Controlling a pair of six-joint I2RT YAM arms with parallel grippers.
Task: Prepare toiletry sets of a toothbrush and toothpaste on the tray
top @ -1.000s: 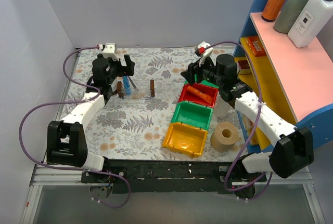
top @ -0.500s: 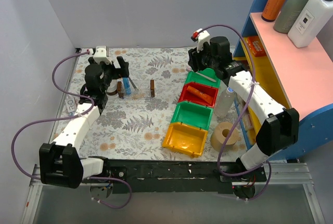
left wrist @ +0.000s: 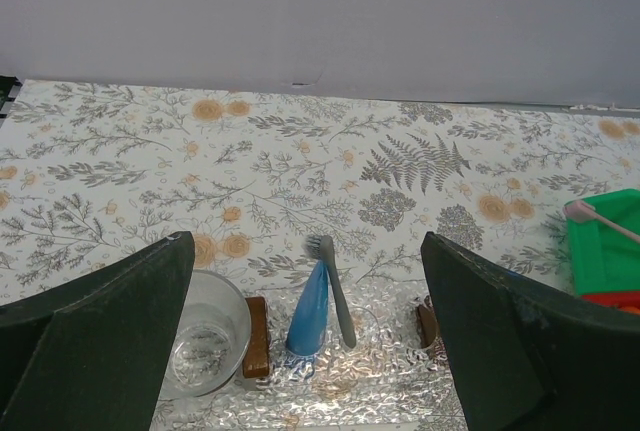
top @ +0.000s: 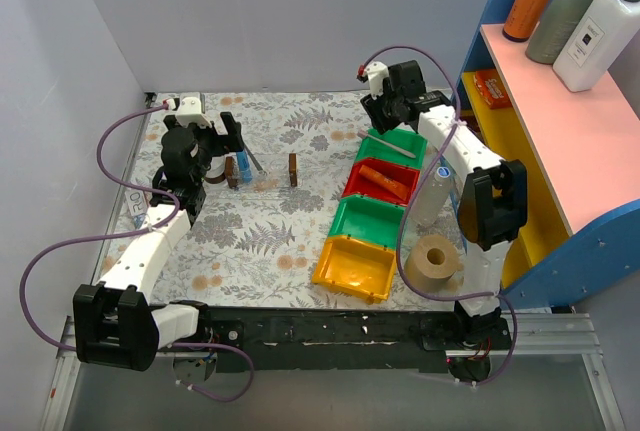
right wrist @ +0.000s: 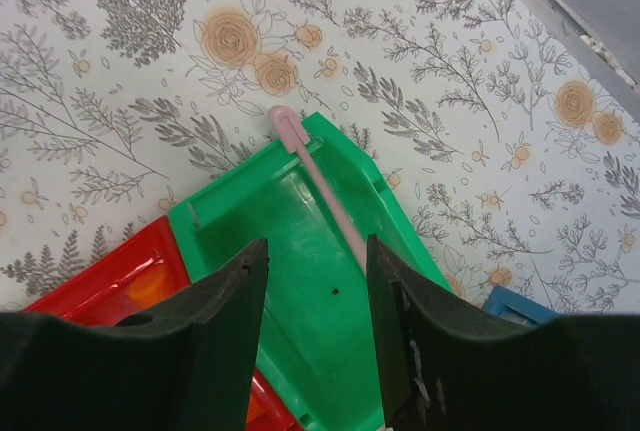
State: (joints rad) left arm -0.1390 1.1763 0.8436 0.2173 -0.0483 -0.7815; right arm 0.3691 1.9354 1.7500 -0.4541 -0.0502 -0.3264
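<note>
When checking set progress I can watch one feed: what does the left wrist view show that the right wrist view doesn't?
Left wrist only: the tray holding the toothpaste and a grey toothbrush, beside a clear cup. Right wrist only: an orange item in the red bin. Both: the floral table, the green bin and the pink toothbrush leaning on its rim.

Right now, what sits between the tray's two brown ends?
The toothpaste and a grey toothbrush, on the tray; the left wrist view shows it.
</note>
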